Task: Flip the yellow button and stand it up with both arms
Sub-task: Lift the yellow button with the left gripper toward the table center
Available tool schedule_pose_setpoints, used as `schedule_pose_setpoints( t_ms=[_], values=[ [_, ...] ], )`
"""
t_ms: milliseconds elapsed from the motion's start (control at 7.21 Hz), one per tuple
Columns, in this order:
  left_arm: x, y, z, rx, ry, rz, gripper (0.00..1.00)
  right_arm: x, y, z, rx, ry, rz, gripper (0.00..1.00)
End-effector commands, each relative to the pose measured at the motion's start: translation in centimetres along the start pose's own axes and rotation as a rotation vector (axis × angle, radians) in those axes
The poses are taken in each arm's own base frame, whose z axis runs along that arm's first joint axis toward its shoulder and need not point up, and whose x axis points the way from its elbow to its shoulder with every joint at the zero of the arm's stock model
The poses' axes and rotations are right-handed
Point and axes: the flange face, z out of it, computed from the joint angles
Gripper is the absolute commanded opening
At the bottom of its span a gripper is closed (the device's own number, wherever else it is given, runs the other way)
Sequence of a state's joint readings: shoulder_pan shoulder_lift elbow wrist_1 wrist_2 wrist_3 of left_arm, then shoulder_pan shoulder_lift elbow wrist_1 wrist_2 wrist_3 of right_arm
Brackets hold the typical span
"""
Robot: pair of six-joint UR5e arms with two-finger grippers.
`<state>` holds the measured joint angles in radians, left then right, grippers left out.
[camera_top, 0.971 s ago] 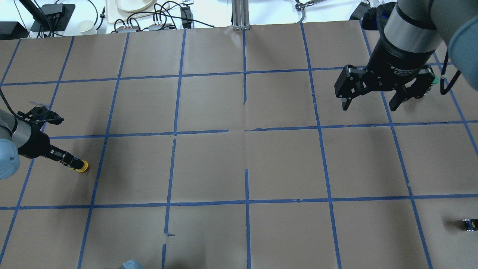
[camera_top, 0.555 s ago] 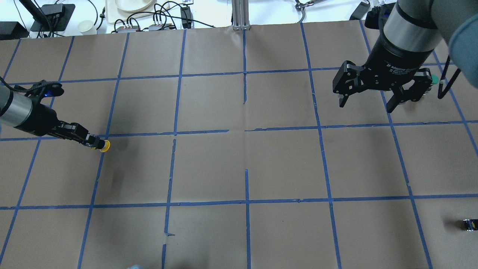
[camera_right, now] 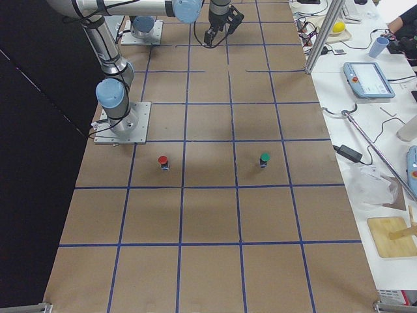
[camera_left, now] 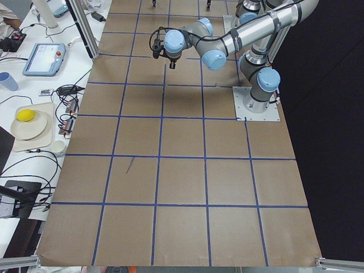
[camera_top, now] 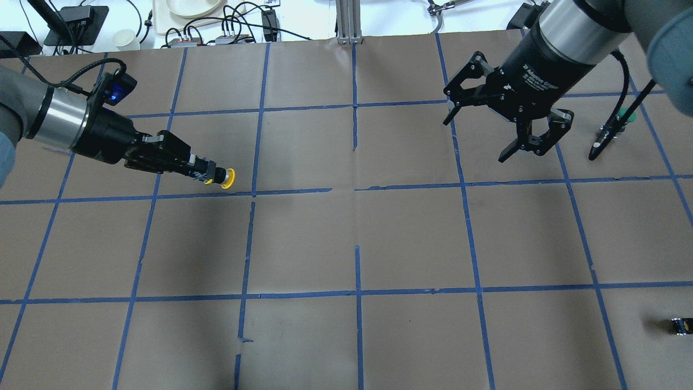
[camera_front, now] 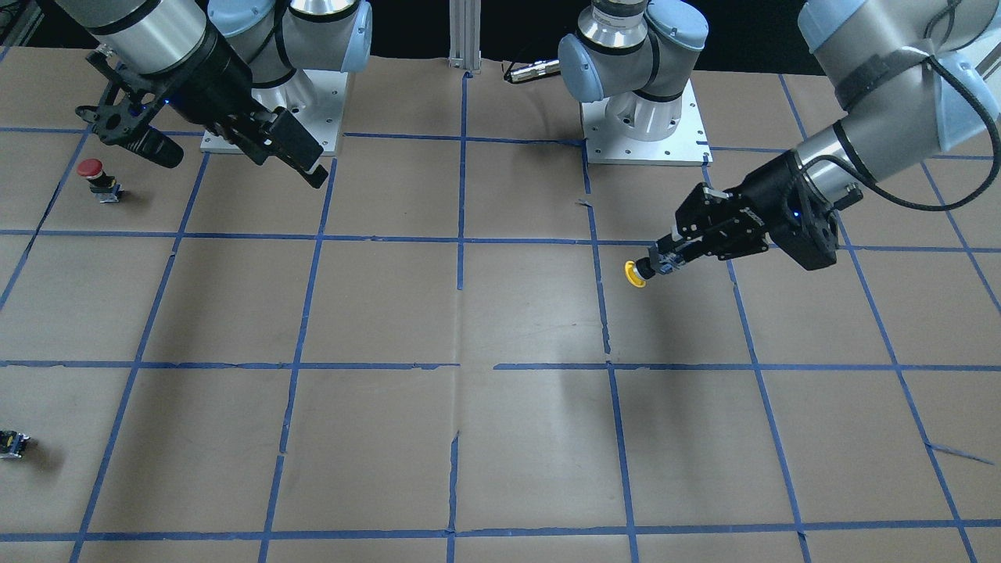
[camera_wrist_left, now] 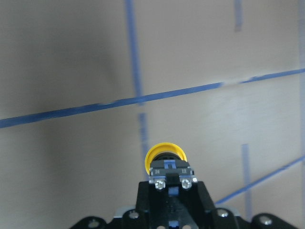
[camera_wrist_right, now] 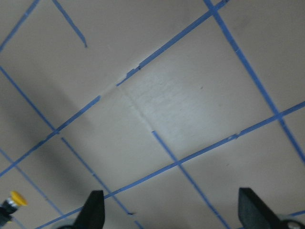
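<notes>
The yellow button (camera_top: pixel 229 178) is held in the air, lying sideways, its cap pointing toward the table's middle. My left gripper (camera_top: pixel 208 174) is shut on its black body. It shows the same way in the front view, button (camera_front: pixel 635 274) and left gripper (camera_front: pixel 663 264), and in the left wrist view, button (camera_wrist_left: pixel 164 160). My right gripper (camera_top: pixel 475 140) is open and empty, hovering above the far right part of the table, well apart from the button. It also shows in the front view (camera_front: pixel 238 168). The right wrist view catches the button (camera_wrist_right: pixel 16 198) small at its lower left.
A red-capped button (camera_front: pixel 92 168) stands near the right arm's base. A green-capped button (camera_right: pixel 264 158) stands further out on the right side. The small dark part (camera_top: pixel 680 325) at the near right edge of the top view is the red-capped button, its cap out of frame. Brown paper with a blue tape grid (camera_top: pixel 357 244) covers the table.
My left gripper has lifted and carried the yellow button away from the left edge toward the table's middle. My right gripper has shifted left and rotated, still open.
</notes>
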<state>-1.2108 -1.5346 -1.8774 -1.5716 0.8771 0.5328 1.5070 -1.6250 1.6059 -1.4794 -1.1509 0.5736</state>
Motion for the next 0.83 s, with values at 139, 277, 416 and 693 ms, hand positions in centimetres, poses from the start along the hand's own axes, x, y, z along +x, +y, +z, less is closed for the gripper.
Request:
schedule_pose_setpoints(
  t_ms=[139,277,416,693],
  values=[
    [10.3,-0.1,4.1,0.021,0.379,-0.135,0.21,-0.4,-1.1,-2.3,-0.183,-0.302,0.247,1.0],
    [13.1,0.1,4.6,0.026,0.472,-0.162,0.21,-0.4,-0.9,-2.2,-0.199,-0.311,0.273,1.0],
    [14.6,0.3,4.5,0.04,0.593,-0.201,0.21,-0.7,-0.9,-1.8,-0.238,-0.342,0.279,1.0],
    [16.3,0.9,3.4,0.058,0.733,-0.252,0.21,-1.2,-0.8,-1.9,-0.277,-0.393,0.281,1.0]
  ],
)
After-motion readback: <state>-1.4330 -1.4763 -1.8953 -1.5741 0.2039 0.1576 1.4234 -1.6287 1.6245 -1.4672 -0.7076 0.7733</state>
